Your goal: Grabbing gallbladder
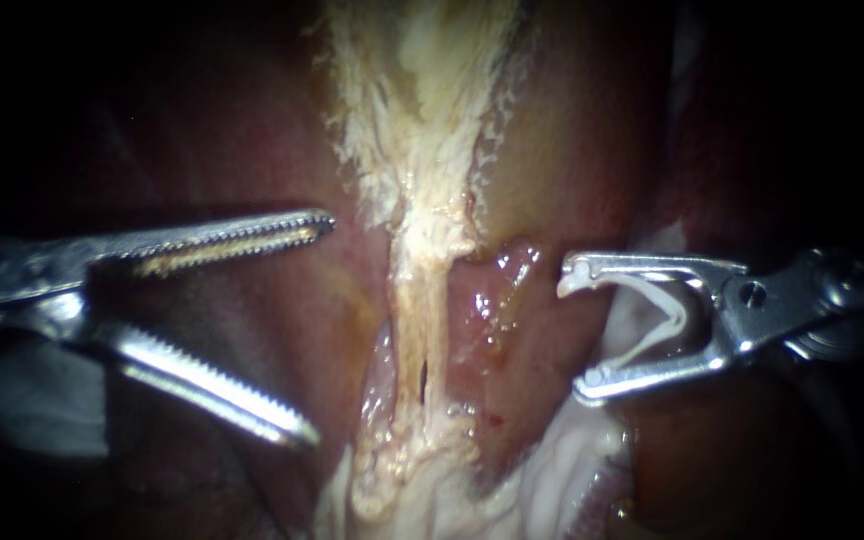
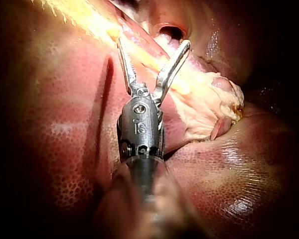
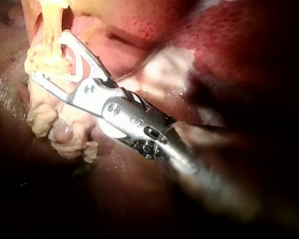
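Observation:
My left instrument (image 1: 317,330) comes in from the left with its two serrated jaws wide apart and nothing between them, a short way left of a pale yellowish band of stripped tissue (image 1: 422,300) that runs down the middle. In the left wrist view the open jaws (image 2: 153,44) point toward that pale band (image 2: 204,99) but are still short of it. My right instrument (image 1: 574,330) stands just right of the band, jaws apart with a white clip (image 1: 667,315) seated between them. The right wrist view shows those jaws (image 3: 49,55) and the clip (image 3: 77,74) against the pale tissue. I cannot tell which tissue is the gallbladder.
Dark red liver (image 1: 202,150) lies on both sides of the band, smooth and speckled in the left wrist view (image 2: 50,124). Wet pink tissue (image 1: 497,300) sits between the band and my right instrument. Whitish lumpy tissue (image 1: 552,480) fills the lower middle.

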